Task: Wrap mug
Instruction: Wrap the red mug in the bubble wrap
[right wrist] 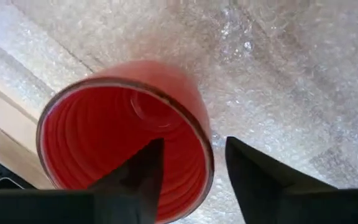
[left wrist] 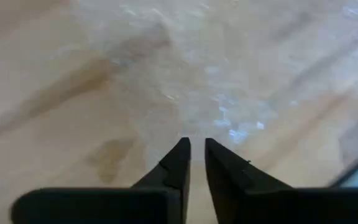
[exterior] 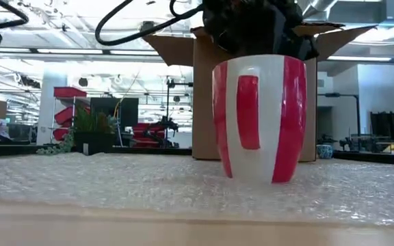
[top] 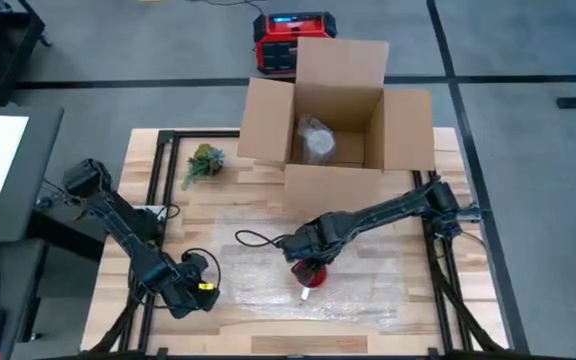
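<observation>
A red and white mug [top: 308, 272] [exterior: 258, 116] stands upright on a sheet of bubble wrap [top: 368, 270] [exterior: 115, 178] near the table's front middle. My right gripper [top: 306, 262] [right wrist: 194, 142] hangs open over it, pointing down. One finger is inside the red hollow [right wrist: 123, 130], the other outside the rim, and neither plainly touches it. My left gripper [top: 200, 285] [left wrist: 194, 142] is shut, low over the table by the wrap's near left edge [left wrist: 216, 81]. Nothing shows between its fingers.
An open cardboard box [top: 333, 110] stands at the table's far middle, with a wrapped item [top: 316, 140] inside. A small green plant [top: 204, 162] sits at the far left. A red device [top: 293, 40] lies on the floor beyond the table.
</observation>
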Action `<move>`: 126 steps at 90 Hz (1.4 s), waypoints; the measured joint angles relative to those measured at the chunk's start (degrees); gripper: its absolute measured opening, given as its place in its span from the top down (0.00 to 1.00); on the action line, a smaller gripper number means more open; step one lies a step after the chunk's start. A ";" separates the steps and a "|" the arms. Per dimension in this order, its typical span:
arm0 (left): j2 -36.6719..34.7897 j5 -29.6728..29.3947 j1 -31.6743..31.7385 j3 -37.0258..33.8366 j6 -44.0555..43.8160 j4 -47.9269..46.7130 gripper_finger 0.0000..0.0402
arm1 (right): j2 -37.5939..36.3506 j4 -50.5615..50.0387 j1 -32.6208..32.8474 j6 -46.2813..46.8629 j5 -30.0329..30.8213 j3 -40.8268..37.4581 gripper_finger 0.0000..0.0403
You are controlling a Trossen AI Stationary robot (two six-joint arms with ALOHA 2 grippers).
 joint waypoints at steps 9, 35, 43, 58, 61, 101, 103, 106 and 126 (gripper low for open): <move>0.46 -3.34 0.00 -0.55 -1.41 -1.11 0.79 | 0.00 0.03 -0.01 -0.11 0.03 0.00 0.58; 0.59 -5.65 1.99 -10.14 -5.03 12.74 0.68 | 0.00 0.36 0.14 -1.05 0.03 0.00 0.63; 0.59 -5.68 2.37 -12.11 -4.92 13.49 0.69 | 0.02 0.47 0.18 -1.08 0.03 0.00 0.64; 0.48 -4.97 3.93 -12.91 -0.73 13.55 0.80 | 0.02 1.03 0.23 -1.14 0.03 0.00 0.65; 0.39 -4.76 4.05 -12.15 0.57 12.91 0.84 | 0.02 1.03 0.34 -1.12 0.01 0.00 0.66; -0.15 -4.17 3.96 -1.20 3.93 -3.62 0.90 | 0.02 1.29 0.54 -1.10 -0.02 0.00 0.66; -0.15 -4.17 3.95 -1.52 4.01 -3.47 0.88 | 0.02 1.27 0.54 -1.10 -0.02 0.00 0.66; -0.15 -4.15 3.93 -2.33 3.97 -2.35 0.85 | 0.02 1.29 0.54 -1.10 -0.02 0.00 0.66; -0.32 -4.11 3.96 -8.61 -0.43 5.22 0.62 | 0.02 1.33 0.54 -1.09 -0.02 0.00 0.66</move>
